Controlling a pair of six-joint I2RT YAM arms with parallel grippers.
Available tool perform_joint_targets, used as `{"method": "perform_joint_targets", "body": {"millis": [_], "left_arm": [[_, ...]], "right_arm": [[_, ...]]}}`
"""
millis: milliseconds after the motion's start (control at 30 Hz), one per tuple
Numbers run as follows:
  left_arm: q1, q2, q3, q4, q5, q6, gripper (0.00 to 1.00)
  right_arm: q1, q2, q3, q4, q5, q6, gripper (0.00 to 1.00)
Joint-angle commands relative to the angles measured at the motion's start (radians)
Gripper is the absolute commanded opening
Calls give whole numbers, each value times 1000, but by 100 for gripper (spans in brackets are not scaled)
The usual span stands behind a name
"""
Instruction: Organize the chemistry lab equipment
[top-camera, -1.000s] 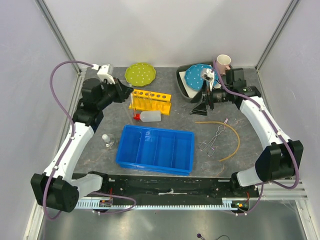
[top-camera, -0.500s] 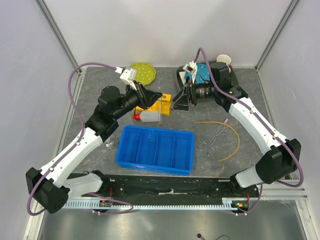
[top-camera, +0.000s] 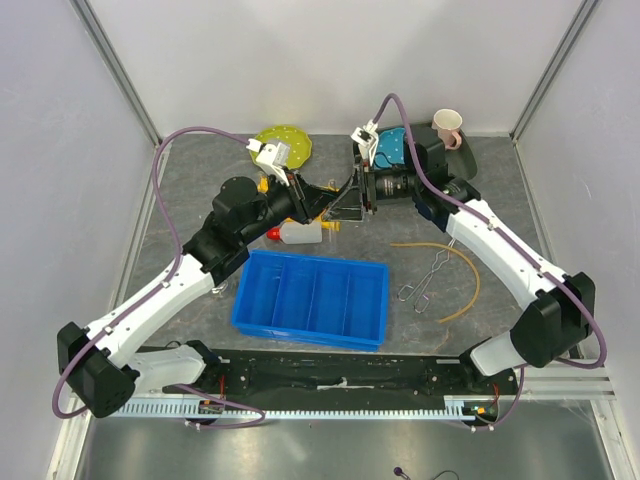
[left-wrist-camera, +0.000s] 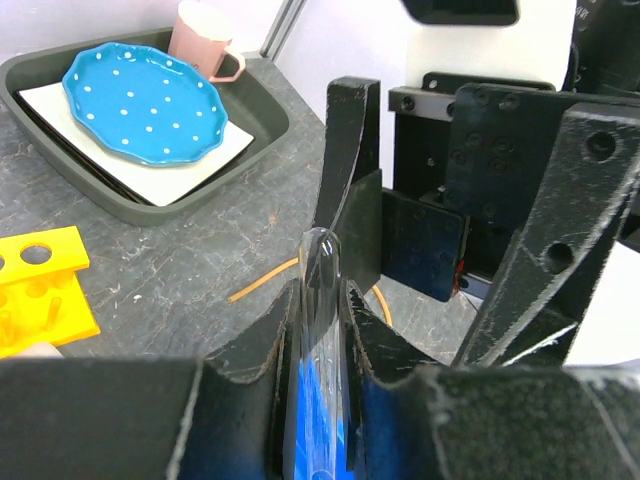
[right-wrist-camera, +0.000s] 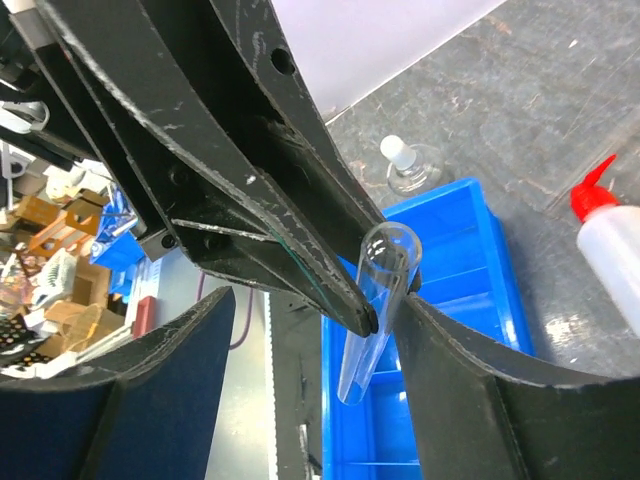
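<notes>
Glass tube (left-wrist-camera: 322, 300) held in the air between two tools, above the blue tray (top-camera: 310, 297).
Left tool (top-camera: 325, 200) is clamped narrow on the tube. Right tool (top-camera: 350, 198) stands wide, a finger (left-wrist-camera: 345, 150) on each side of the tube, not gripping it. Yellow rack (left-wrist-camera: 40, 280) and white squeeze bottle (top-camera: 298, 233) sit on the bench (top-camera: 175, 170) just behind the tray; tongs (top-camera: 425, 280) lie to its right.

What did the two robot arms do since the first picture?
Both arms swung inward and met over the middle. The left claw grips a clear glass test tube; the right claw came around it, jaws open. The blue divided tray, white squeeze bottle, metal tongs and tan rubber tube stayed put.
</notes>
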Motion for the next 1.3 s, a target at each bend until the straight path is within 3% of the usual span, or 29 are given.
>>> {"method": "perform_joint_targets", "body": {"millis": [0, 133, 233, 433, 533, 700, 833, 1033, 1267], "left_arm": [[-11, -11, 21, 64, -37, -16, 17], [-11, -18, 16, 60, -35, -13, 17], [-11, -26, 12, 57, -37, -8, 17], [-11, -41, 13, 54, -31, -8, 19], [-11, -50, 18, 50, -35, -21, 29], [-11, -83, 28, 21, -51, -27, 64], [-8, -132, 47, -45, -78, 21, 78], [-5, -259, -7, -117, 4, 90, 91], [-5, -264, -71, -176, 224, 56, 89]], "right_arm": [[11, 16, -25, 71, -3, 62, 68], [11, 17, -37, 77, -4, 71, 58], [11, 16, -50, 88, -9, 82, 42], [11, 11, -88, 148, -23, 131, 23], [11, 8, -99, 165, -29, 146, 17], [11, -15, -116, 200, -27, 152, 15], [8, -40, -129, 199, -23, 131, 15], [-30, -73, -140, 188, -4, 91, 15], [-59, -87, -148, 186, 2, 86, 16]]}}
